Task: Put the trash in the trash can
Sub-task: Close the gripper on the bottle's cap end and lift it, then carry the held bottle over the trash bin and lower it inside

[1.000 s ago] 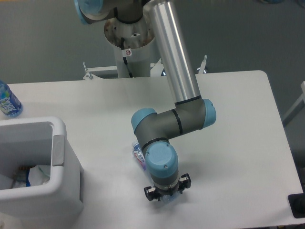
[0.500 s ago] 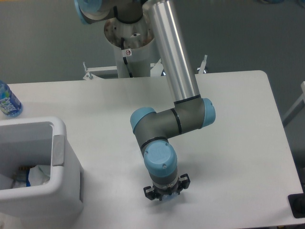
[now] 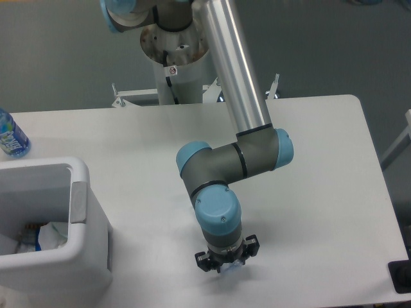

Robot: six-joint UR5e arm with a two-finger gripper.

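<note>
My gripper (image 3: 227, 262) points down at the table near its front edge, mostly hidden under the blue wrist cap. Only its black finger bases show. A sliver of the clear plastic bottle (image 3: 232, 265), the trash, peeks out between them; the rest of it is hidden beneath the wrist. The gripper appears shut on that bottle. The trash can (image 3: 80, 176), a big white bin with a grey strip on its rim, stands at the front left, well apart from the gripper. Crumpled white and blue pieces (image 3: 48, 235) lie inside it.
A blue-labelled, blue-tinted bottle (image 3: 10, 135) stands at the far left edge behind the bin. The arm's silver upper link (image 3: 234, 70) slants across the middle. A black object (image 3: 401, 276) sits off the table's front right corner.
A second ago the bottle's labelled end stuck out to the left of the wrist; it no longer shows. The wrist has shifted slightly to the right and forward.
</note>
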